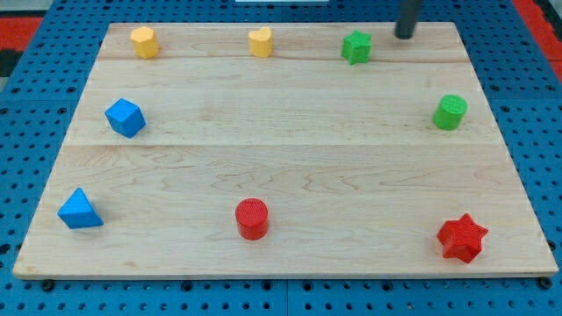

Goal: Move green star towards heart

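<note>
Green star: you will find it near the view's top edge of the wooden board, right of centre, lying flat and touching nothing.
Heart: the yellow heart sits to the view's left of the green star, in the same top row, well apart from it with bare wood between.
My tip: you see the dark rod come down from the view's top edge, its end close to the view's right of the green star and a little higher, with a small gap between them.
Claw: you have none to read here; the arm ends in the plain rod only.
Top left: a yellow hexagon block stands near that corner.
Left side: a blue cube, and a blue triangle block below it.
Right side: a green cylinder near the edge.
Bottom row: a red cylinder about mid-board, a red star near the right corner.
</note>
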